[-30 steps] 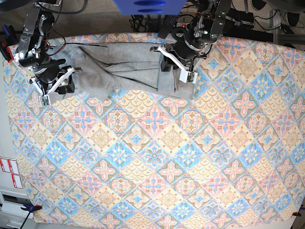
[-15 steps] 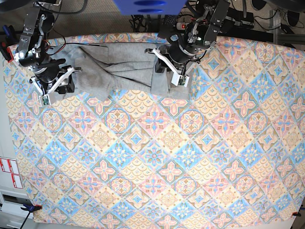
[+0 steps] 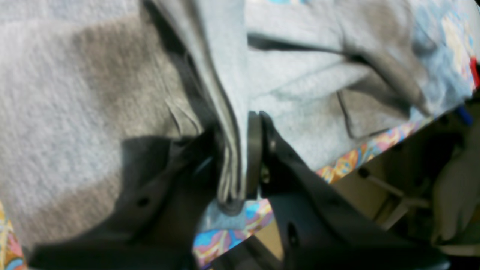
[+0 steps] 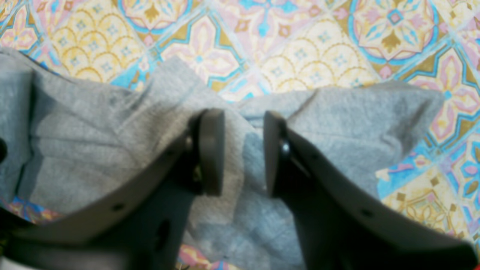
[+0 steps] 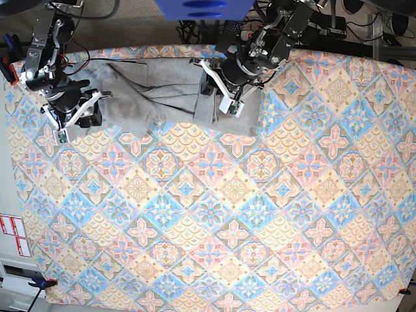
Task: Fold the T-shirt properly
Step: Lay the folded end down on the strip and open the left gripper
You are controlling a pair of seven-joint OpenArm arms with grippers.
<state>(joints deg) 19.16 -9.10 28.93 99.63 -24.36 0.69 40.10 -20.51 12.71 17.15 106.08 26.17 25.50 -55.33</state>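
Observation:
The grey T-shirt [image 5: 156, 97] lies bunched along the table's far edge, creased and partly folded over itself. My left gripper [image 5: 213, 97] stands at its right end. In the left wrist view this gripper [image 3: 235, 157] is shut on a bundle of several layers of the T-shirt [image 3: 75, 93], which hang between the jaws. My right gripper [image 5: 86, 117] sits at the shirt's left end. In the right wrist view it [image 4: 242, 150] is open, its two fingers apart well above the T-shirt [image 4: 93, 150], gripping nothing. No lettering shows.
A colourful diamond-patterned tablecloth [image 5: 208, 214] covers the whole table. The far table edge [image 3: 352, 157] runs close behind the left gripper, with cables and stands beyond it. A red clamp [image 5: 8, 67] sits on the left edge.
My left gripper has moved leftward in the base view, carrying the shirt's right end over the rest of the shirt. The right arm has stayed still.

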